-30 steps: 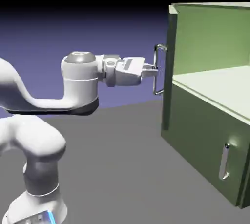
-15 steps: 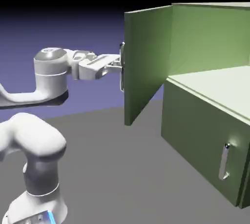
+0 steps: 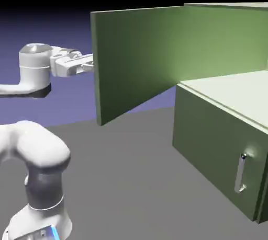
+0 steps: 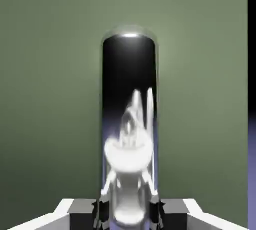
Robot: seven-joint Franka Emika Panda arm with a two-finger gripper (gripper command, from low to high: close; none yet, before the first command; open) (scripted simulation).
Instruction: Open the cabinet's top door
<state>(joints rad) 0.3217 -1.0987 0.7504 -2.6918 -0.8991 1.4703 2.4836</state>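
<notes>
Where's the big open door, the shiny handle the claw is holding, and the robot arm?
Door (image 3: 137, 58): exterior view, on its wide flat face.
Handle (image 4: 129, 73): hand view, on its upper part.
Arm (image 3: 39, 147): exterior view, on its thick lower bend.

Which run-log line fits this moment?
fingers: shut on handle | top door: swung wide open | lower door: closed

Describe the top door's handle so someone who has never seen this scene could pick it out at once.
Start at the olive-green cabinet: its top door is swung wide open. On that door's outer face, turned away in the exterior view, is a shiny bar with the gripper's fingers around it; the lower door's handle has no fingers on it.
</notes>
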